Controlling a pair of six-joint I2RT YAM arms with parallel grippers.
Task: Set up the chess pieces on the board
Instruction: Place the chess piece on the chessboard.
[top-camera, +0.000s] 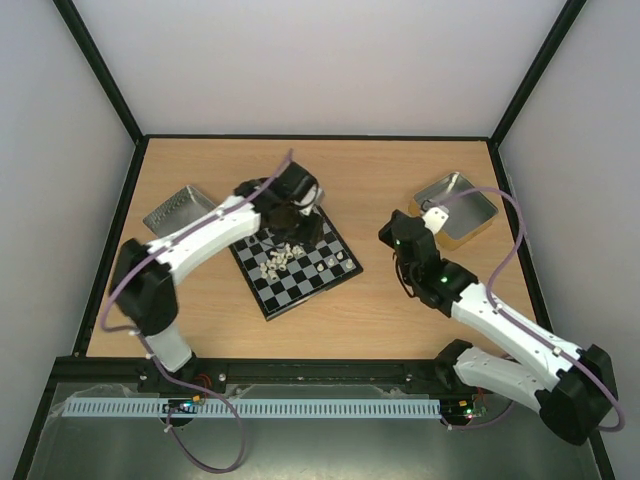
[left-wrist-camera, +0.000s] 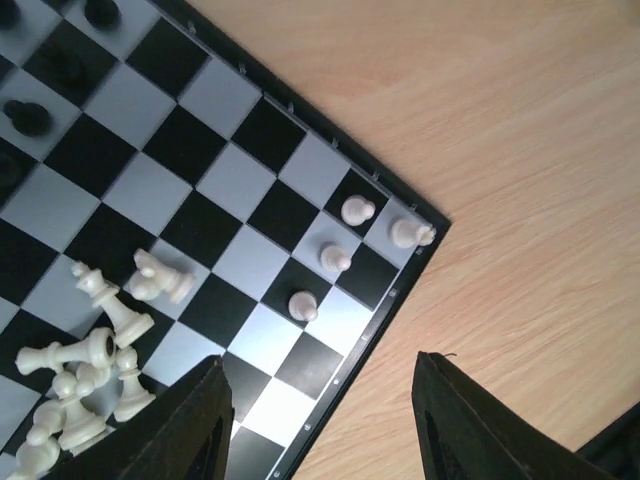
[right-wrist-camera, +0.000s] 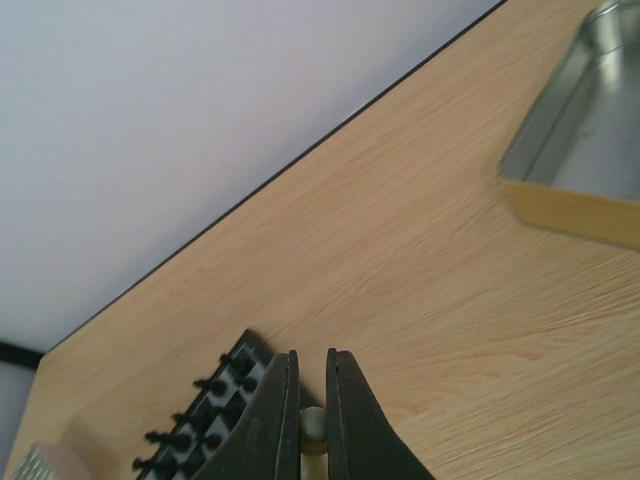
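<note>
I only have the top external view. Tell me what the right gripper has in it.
Observer: From the right wrist, the right gripper is shut on a small cream-white piece.
Operator: Report the left gripper next.
Observer: The left gripper is open, nothing between its fingers, over the edge of the board near a corner.
Operator: Count what stands by that corner.
Observer: Four small white pieces stand upright there, each on its own square.
</note>
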